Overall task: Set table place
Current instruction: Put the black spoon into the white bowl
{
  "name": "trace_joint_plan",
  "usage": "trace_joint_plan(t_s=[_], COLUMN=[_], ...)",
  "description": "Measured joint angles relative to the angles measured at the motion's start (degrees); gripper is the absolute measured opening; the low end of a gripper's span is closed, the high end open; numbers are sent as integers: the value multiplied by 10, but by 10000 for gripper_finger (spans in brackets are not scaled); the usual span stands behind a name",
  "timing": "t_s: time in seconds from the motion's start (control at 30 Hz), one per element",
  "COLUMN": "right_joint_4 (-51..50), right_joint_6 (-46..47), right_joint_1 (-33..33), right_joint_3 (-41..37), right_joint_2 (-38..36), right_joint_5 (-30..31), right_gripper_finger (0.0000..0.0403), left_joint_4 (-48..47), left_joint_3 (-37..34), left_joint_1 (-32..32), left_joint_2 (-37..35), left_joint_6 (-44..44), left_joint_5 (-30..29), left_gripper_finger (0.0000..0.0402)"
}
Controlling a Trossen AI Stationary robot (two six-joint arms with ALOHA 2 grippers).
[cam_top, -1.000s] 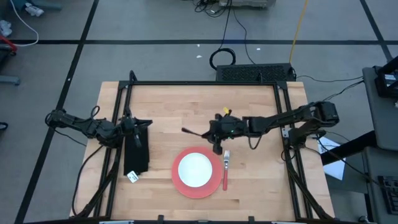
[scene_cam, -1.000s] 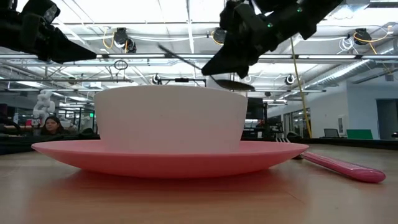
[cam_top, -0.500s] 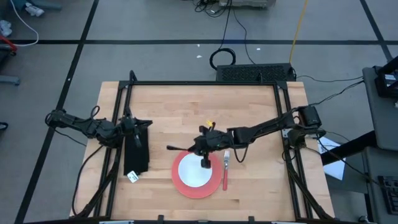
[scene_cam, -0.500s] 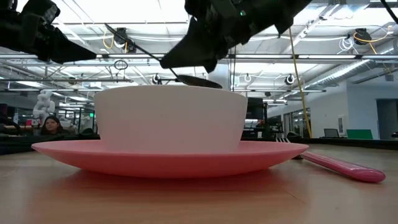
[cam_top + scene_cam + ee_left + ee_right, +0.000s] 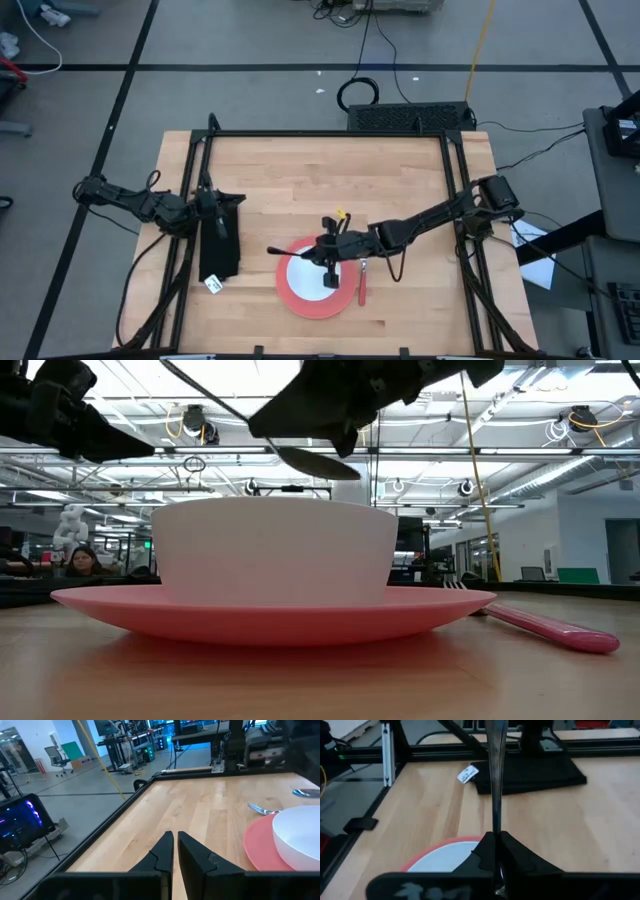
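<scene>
A white bowl (image 5: 313, 271) stands on a pink plate (image 5: 300, 301) near the front middle of the light-wood table (image 5: 400, 170). A fork with a pink handle (image 5: 362, 283) lies on the table just right of the plate. My right gripper (image 5: 320, 254) is over the bowl, shut on a metal spoon (image 5: 290, 252). In the low view the spoon's bowl (image 5: 320, 463) hangs above the white bowl's rim (image 5: 275, 502). My left gripper (image 5: 213, 207) is shut and empty at the left rail, over a black napkin (image 5: 221, 248). My right gripper pinches the spoon's handle (image 5: 494, 831) between its two fingers, close to the spoon's bowl end. The fingers come from the table's right and lie along the handle. The long free end (image 5: 274, 252) sticks out toward the table's left. The spoon is lifted clear, above the white bowl.
Black frame rails (image 5: 330, 133) run along the table's far, left and right sides. A white tag (image 5: 212, 285) lies at the napkin's near end. Bare wood lies at the far middle and front right. A person (image 5: 84, 562) sits in the room beyond.
My right gripper has carried the spoon from beyond the plate toward the table's near edge and somewhat left, and now holds it over the white bowl. It has stayed shut on the spoon throughout.
</scene>
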Motion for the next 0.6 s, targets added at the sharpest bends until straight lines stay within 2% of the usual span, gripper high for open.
trace_joint_plan(t_s=[0.27, 0.6], right_joint_4=[21, 40], right_joint_6=[25, 57], right_joint_1=[16, 17], right_joint_3=[0, 0], right_joint_2=[49, 59], right_joint_5=[0, 1], right_gripper_finger=[2, 3], left_joint_4=[-3, -3], left_joint_3=[0, 0], left_joint_1=[0, 0], left_joint_2=[0, 0], left_joint_6=[-3, -4], left_joint_5=[8, 12], left_gripper_finger=[31, 31])
